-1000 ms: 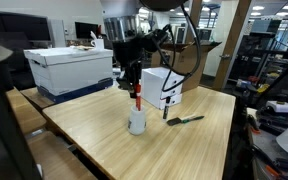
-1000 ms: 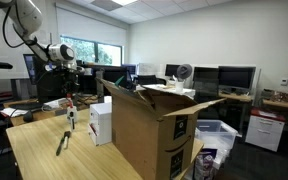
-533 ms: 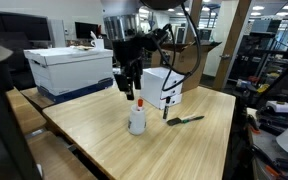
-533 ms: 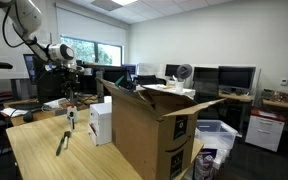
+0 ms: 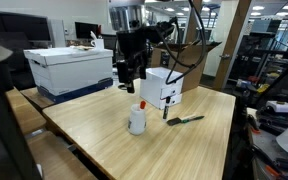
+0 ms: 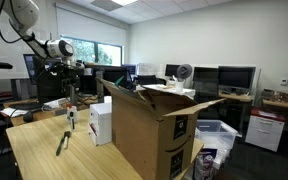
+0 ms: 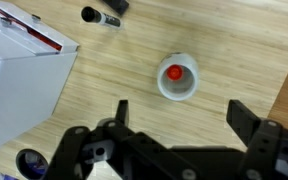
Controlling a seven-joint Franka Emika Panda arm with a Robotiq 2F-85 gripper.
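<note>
A white cup (image 5: 137, 121) stands on the wooden table (image 5: 104, 135) with a red-capped marker upright inside it; from above in the wrist view the cup (image 7: 178, 79) shows the marker's red end (image 7: 174, 71) at its centre. My gripper (image 5: 131, 84) hangs open above the cup, empty, with a clear gap between it and the marker. In the wrist view the gripper (image 7: 178, 112) has both fingers spread wide, just below the cup. In an exterior view the gripper (image 6: 70, 95) hovers over the cup (image 6: 71, 118) at the far left.
A white box with a red stripe (image 5: 162, 87) (image 7: 19, 60) stands right behind the cup. A black marker (image 5: 185, 119) (image 7: 102, 16) stands on the table beside it. A white bin on a blue base (image 5: 71, 68) sits at the table's far corner. A large open cardboard box (image 6: 149, 125) fills the foreground.
The gripper opened, released the red-capped marker into the cup, and rose a little above it.
</note>
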